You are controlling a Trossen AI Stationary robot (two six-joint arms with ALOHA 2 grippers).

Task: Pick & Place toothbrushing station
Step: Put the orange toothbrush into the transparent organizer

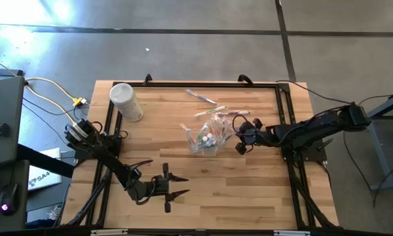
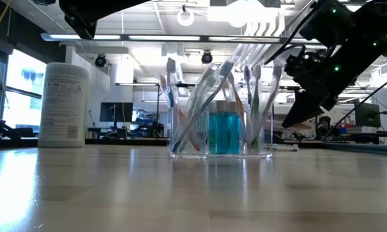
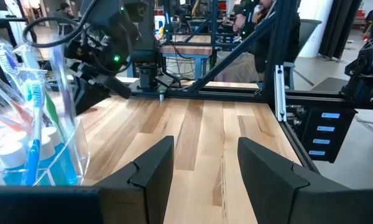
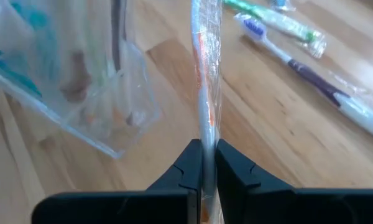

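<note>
The toothbrushing station (image 1: 206, 139), a clear boxy holder with several toothbrushes and blue bottles standing in it, rests on its base mid-table, and also shows in the low view (image 2: 219, 122) and the left wrist view (image 3: 37, 137). My right gripper (image 1: 238, 145) (image 4: 208, 146) hovers just right of it, shut on a wrapped toothbrush (image 4: 205, 74). My left gripper (image 1: 182, 185) (image 3: 205, 149) waits open and level near the front edge, with nothing between its fingers. My right gripper pinches the wrapped toothbrush's shaft (image 4: 205, 127) between its two fingers, wrapper and all. The fingers come slanting down from the table's right side and lie along the brush, which runs on past their tips beside the holder's wall (image 4: 130, 93). The brush's far end lies outside the frame.
A tall white tub (image 1: 126, 101) (image 2: 63, 103) stands at the back left. Loose wrapped toothbrushes (image 1: 204, 98) (image 4: 311, 68) lie on the wood behind the station. A black frame rail (image 1: 285, 124) runs along the table's edges. Bare wood stretches across the front.
</note>
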